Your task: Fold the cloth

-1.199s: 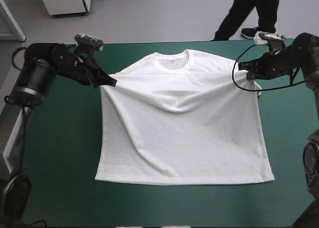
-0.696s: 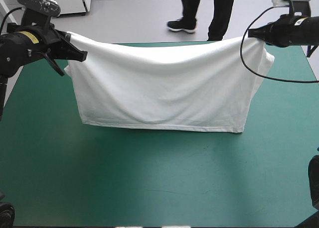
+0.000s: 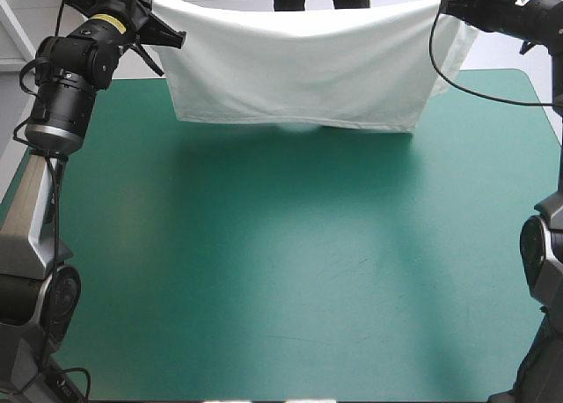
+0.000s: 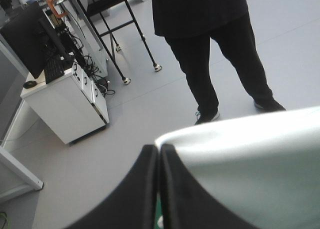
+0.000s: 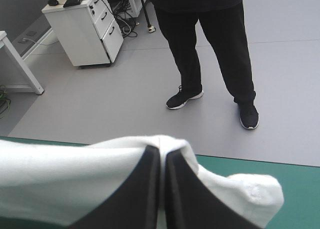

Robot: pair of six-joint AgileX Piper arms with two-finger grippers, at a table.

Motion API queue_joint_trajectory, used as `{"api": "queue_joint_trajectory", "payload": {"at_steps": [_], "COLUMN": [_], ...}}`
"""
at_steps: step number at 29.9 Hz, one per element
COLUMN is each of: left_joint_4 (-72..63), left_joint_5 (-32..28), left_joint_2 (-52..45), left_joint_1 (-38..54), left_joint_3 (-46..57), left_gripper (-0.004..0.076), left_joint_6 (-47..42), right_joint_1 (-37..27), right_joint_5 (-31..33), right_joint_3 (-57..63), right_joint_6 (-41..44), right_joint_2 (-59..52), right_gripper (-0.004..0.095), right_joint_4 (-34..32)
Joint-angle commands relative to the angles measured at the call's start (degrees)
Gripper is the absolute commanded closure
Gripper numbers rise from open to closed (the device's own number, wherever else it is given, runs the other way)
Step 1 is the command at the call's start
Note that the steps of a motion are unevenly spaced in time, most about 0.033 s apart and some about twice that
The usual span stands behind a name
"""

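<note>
Evidently the white, short-sleeved fabric T-shirt (image 3: 299, 69) hung in the air as a broad sheet above the far part of the teal-green counter (image 3: 281, 262). Whether its lower hem touched the cover could not be told. The left end effector (image 4: 159, 148) pinched one upper corner, its black fingers all but closed on the fabric. The right end effector (image 5: 161, 151) gripped the opposite corner likewise, a sleeve bunched just beside it. Holding it high and stretched between the arms probably let the fabric drape straight, ready to be laid down in an even fold.
</note>
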Motion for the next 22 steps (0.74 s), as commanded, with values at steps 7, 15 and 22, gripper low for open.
{"api": "queue_joint_trajectory", "payload": {"at_steps": [7, 15, 22], "left_joint_4": [-2.7, -5.3, -8.1], "left_joint_5": [23.3, 33.7, 37.3], "left_joint_2": [-1.0, -4.7, -10.4], "left_joint_1": [0.1, 0.1, 0.1], "left_joint_3": [0.3, 9.4, 19.1], "left_gripper": [0.0733, 0.0733, 0.0733], "left_joint_6": [-4.0, -4.1, -3.8], "right_joint_1": [-1.3, -1.3, -1.1], "right_joint_5": [14.1, 14.9, 15.1], "right_joint_3": [-1.2, 18.1, 35.9], "right_joint_6": [-1.5, -2.4, -2.7], "right_joint_2": [-1.3, -8.5, -17.3], "right_gripper": [0.0923, 0.0923, 0.0923], "right_joint_4": [2.4, 0.1, -1.0]}}
